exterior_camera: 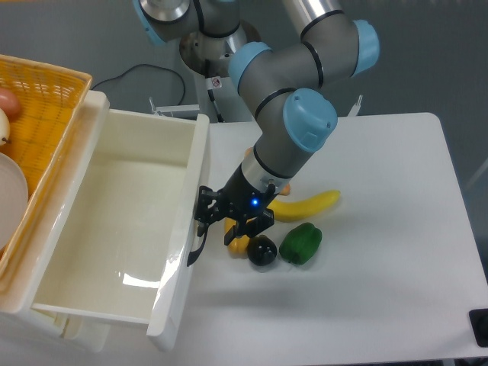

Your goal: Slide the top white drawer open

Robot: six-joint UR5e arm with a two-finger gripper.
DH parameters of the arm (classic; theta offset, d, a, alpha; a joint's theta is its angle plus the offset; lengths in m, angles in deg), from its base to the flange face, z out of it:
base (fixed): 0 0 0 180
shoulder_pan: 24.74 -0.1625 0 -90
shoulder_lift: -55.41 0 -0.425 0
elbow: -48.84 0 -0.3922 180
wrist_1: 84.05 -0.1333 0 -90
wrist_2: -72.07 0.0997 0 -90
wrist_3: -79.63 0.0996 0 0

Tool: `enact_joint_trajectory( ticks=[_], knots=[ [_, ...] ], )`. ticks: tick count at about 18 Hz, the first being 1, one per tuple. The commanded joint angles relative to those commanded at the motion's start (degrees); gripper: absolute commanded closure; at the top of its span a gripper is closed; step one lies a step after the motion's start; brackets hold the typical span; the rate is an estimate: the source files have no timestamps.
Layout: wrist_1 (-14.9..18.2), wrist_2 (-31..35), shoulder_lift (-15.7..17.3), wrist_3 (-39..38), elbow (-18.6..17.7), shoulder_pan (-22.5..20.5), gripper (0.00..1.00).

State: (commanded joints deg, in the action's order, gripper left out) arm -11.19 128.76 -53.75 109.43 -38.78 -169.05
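Top white drawer sitting pulled far out; tool hovering beside its black handle, fingers spread apart, gripping nothing.

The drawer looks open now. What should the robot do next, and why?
Probably let go and back away a little. The top drawer is already pulled far out, its inside showing, and the tool sits by the black handle, close to the vegetables.
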Motion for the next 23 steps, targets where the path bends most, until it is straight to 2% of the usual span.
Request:
enact_joint_trajectory(
  ticks=[4,6,7,9,14,16,20,23],
  knots=[
    [-0.1,-0.1,0.1,0.1,0.5,-1.2,0.37],
    [-0.2,-0.2,0.1,1.4,1.2,-2.2,0.33],
    [-0.3,-0.2,0.1,2.4,1.3,-2.7,0.26],
    [-0.4,-0.2,0.1,5.8,1.5,-4.2,0.00],
    [-1.4,0.6,-0.7,10.3,1.8,-8.6,0.00],
    [-3.2,4.6,-1.4,12.7,1.8,-10.2,0.00],
    [-8.1,18.7,-4.1,20.5,2.4,-12.3,0.00],
    [-7.8,27.0,-6.0,31.5,2.8,-14.6,0.00]
  ],
)
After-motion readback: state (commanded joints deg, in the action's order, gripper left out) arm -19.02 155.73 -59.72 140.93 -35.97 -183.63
